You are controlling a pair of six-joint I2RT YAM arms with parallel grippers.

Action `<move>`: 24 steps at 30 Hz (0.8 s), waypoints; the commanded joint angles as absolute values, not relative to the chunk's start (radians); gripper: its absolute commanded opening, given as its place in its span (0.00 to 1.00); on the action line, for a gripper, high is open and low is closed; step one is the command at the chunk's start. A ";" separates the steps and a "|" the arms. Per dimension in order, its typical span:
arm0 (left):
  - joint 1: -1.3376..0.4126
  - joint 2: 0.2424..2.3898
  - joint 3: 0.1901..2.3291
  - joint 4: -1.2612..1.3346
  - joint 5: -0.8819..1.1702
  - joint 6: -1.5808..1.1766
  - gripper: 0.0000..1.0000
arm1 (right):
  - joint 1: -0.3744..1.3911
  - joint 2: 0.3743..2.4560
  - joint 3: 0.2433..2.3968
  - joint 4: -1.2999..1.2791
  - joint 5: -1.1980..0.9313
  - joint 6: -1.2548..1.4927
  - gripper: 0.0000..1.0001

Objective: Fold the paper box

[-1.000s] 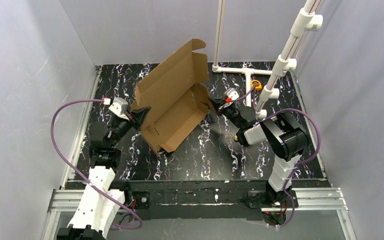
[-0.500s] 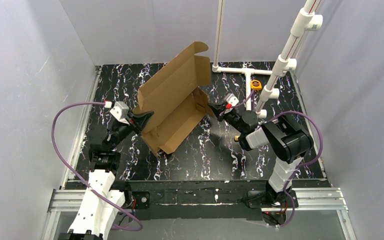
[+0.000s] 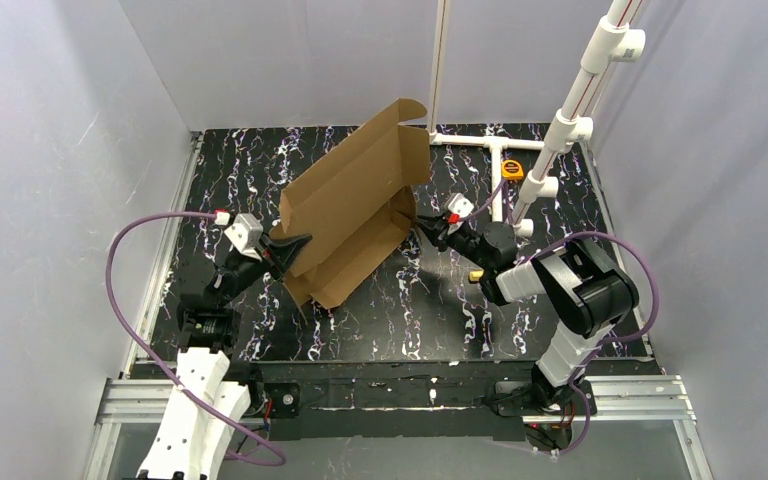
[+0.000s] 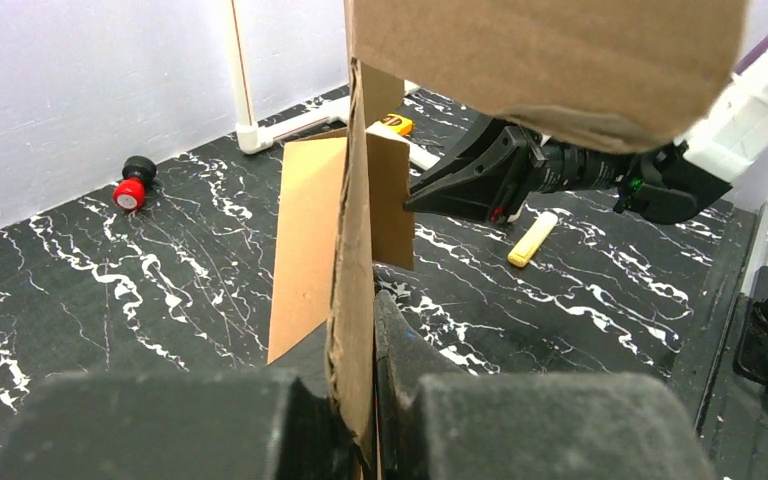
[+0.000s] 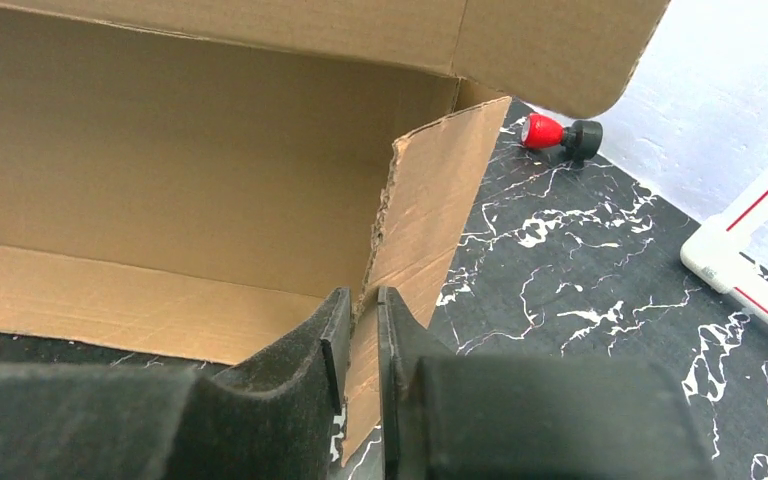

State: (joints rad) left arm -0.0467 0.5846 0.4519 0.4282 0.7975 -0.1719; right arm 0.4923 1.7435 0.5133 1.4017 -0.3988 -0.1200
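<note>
Upright paper box [image 3: 345,205] centre, white pipes [image 3: 563,125] far right

You've got a plain brown corrugated cardboard box [image 3: 350,215]: matt, dry paper, ragged fluted edges. Under the box is a black white-veined marble-print table top [image 3: 440,310], smooth with a slight sheen. Behind the box is a white plastic pipe frame [image 3: 465,139], smooth and glossy. The right gripper [image 5: 362,305] fingers [image 5: 280,400] at the box are black, grainy and matt.

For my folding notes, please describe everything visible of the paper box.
The paper box is brown corrugated cardboard, half folded: a shallow tray with its lid panel standing up, held skewed above the black table. The left gripper is shut on its left end wall. The right gripper straddles a rough-edged end flap; a grip there is unclear.
</note>
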 commanded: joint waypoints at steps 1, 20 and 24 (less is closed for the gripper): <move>-0.040 0.584 0.459 0.290 0.819 -0.095 0.00 | 0.497 1.684 0.541 1.330 -0.425 -0.167 0.26; -0.040 0.601 0.476 0.260 0.797 -0.074 0.00 | 0.533 1.664 0.627 1.103 -0.506 -0.219 0.12; -0.040 0.607 0.479 0.261 0.798 -0.072 0.00 | 0.563 1.686 0.672 1.031 -0.506 -0.259 0.12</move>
State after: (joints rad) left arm -0.0467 0.5880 0.4702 0.3283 0.8009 -0.0959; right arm 0.5323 1.6875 0.6033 1.0866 -0.4889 -0.2092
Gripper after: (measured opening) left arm 0.018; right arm 0.122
